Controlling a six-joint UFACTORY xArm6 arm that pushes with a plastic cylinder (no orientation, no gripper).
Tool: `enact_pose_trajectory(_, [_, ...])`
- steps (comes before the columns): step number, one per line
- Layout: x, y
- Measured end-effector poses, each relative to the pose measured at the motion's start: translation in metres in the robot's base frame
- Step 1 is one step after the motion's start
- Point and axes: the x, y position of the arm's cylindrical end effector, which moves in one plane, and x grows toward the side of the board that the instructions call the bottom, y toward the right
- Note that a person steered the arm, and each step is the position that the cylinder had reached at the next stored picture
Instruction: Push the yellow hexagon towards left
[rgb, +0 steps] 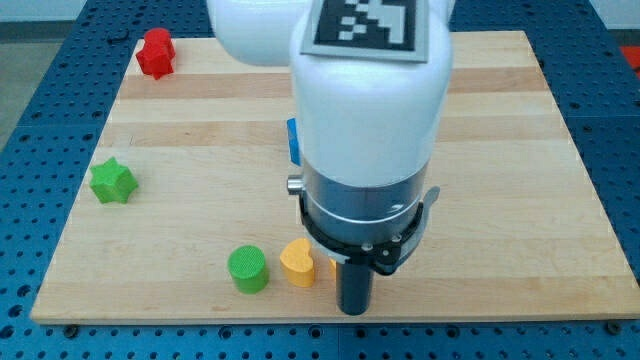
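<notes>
1. We carry no pincer, so there is nothing to spread or press together. The arm ends in a dark rod, and our tip (353, 308) rests on the tabletop (500, 150) to the right of the green cylinder (247, 269).
2. We cannot pick out the yellow hexagon with certainty. A yellow block (298, 262) sits just right of the green cylinder, between it and our tip, but its top looks more like a heart. A thin yellow sliver (331, 266) shows further right of the cylinder, against the rod, and may be the hexagon, mostly hidden.
3. Risk: a leftward push likely drives the yellow block into the green cylinder and shoves both along, because they lie nearly in line.
4. Risk: an off-centre contact could spin a yellow piece aside, toward the tabletop's near edge.
5. The only marking is a black-and-white square marker (365, 20) on the arm, up and right of the cylinder. We can read no letters or brand.
</notes>
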Motion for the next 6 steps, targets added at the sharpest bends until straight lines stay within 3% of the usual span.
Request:
enact_pose_trajectory(3, [0.007,0.044])
enact_pose_trajectory(4, [0.0,0.072])
enact_pose_trajectory(6, [-0.03,0.076])
